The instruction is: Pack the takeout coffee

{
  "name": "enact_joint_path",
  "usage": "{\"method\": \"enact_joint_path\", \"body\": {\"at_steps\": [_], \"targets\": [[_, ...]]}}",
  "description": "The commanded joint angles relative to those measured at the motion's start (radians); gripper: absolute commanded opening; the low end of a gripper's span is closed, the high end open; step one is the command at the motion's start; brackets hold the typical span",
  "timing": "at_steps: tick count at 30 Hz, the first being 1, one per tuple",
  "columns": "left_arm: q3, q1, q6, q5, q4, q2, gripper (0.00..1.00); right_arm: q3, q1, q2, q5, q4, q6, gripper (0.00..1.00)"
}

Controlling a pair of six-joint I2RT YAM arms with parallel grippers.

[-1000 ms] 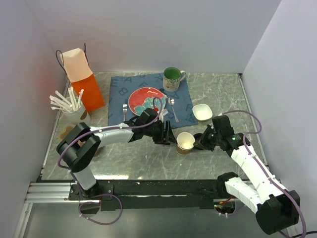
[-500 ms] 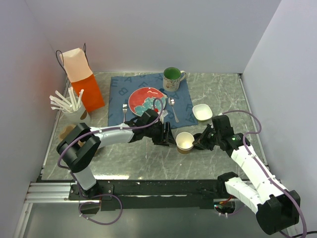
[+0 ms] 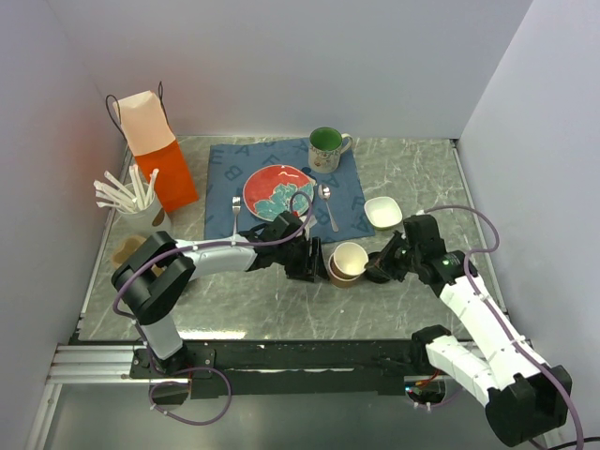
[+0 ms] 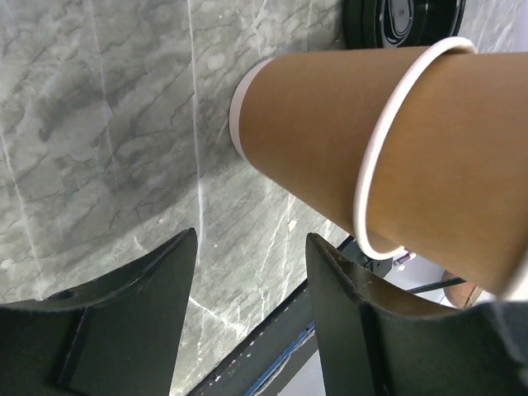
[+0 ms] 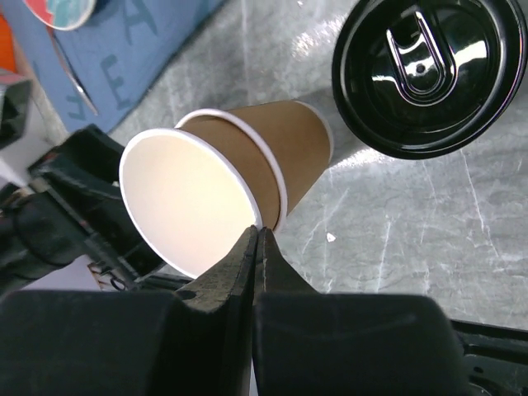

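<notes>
While my right gripper [image 5: 257,239] is pinching the lidless cup [image 5: 186,202], my left gripper [image 4: 250,252] is gaping alongside. Packing, I judge, is barely beginning.

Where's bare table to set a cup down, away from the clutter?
Bare marble at the back right, between the green mug and the right wall, behind the white bowl. Also the near strip in front of the nested paper cups. Crowded: around those cups, where the left gripper, right gripper and black lid sit close.
</notes>
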State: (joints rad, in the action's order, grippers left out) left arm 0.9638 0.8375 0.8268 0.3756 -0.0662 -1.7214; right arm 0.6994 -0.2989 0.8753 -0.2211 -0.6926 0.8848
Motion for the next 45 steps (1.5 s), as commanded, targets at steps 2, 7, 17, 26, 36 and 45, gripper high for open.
{"method": "enact_joint_path", "body": {"at_steps": [2, 7, 17, 26, 36, 45], "targets": [[0.035, 0.006, -0.023, -0.021, -0.009, 0.014, 0.61, 0.054, -0.008, -0.038, 0.043, -0.030, -0.003, 0.00], [0.047, 0.006, -0.026, -0.030, -0.041, 0.065, 0.63, 0.106, -0.006, -0.067, 0.101, -0.102, -0.015, 0.00], [0.174, 0.005, -0.041, -0.249, -0.286, 0.222, 0.75, 0.327, -0.014, -0.058, 0.142, -0.217, -0.098, 0.00], [0.248, -0.054, -0.003, -0.644, -0.632, 0.455, 0.84, 0.304, -0.285, 0.054, 0.141, -0.087, -0.037, 0.00], [0.171, -0.081, 0.034, -0.804, -0.710, 0.691, 0.96, 0.285, -0.508, 0.364, 0.154, 0.113, -0.012, 0.00], [0.135, -0.081, 0.052, -0.790, -0.764, 0.718, 0.97, 0.249, -0.533, 0.465, 0.149, 0.173, -0.001, 0.09]]}}
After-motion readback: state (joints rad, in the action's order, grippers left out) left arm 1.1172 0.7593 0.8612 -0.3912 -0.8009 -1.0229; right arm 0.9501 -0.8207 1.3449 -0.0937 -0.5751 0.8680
